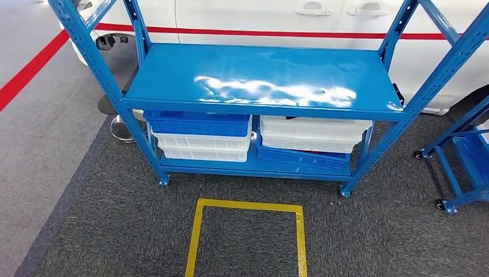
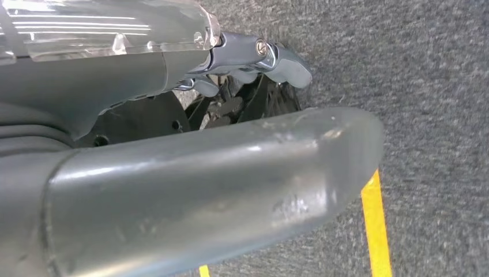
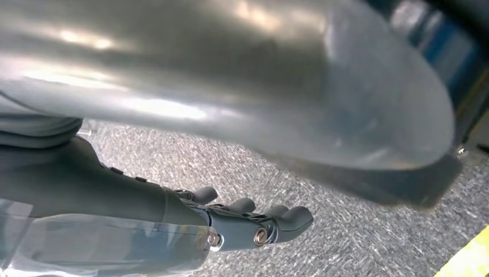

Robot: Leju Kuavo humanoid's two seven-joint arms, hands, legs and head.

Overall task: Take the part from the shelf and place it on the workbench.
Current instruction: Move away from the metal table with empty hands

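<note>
A blue metal shelf (image 1: 259, 75) stands straight ahead in the head view, and its broad middle board shines with white glare. Below it sit stacked bins: a blue bin (image 1: 199, 123) over white bins (image 1: 202, 147) on the left, and a white bin (image 1: 311, 134) over a tilted blue bin (image 1: 300, 158) on the right. What lies inside the bins is hidden. My left hand (image 2: 219, 167) hangs over grey carpet, holding nothing, its fingers (image 2: 282, 63) apart from the thumb. My right hand (image 3: 190, 98) hangs the same way, fingers (image 3: 271, 222) loose and holding nothing.
A yellow taped square (image 1: 248, 205) marks the carpet just in front of the shelf. Behind the shelf is a white car (image 1: 259, 17) with a red stripe. A blue wheeled cart (image 1: 461, 156) stands at the right. A round stool base (image 1: 121, 130) sits by the shelf's left post.
</note>
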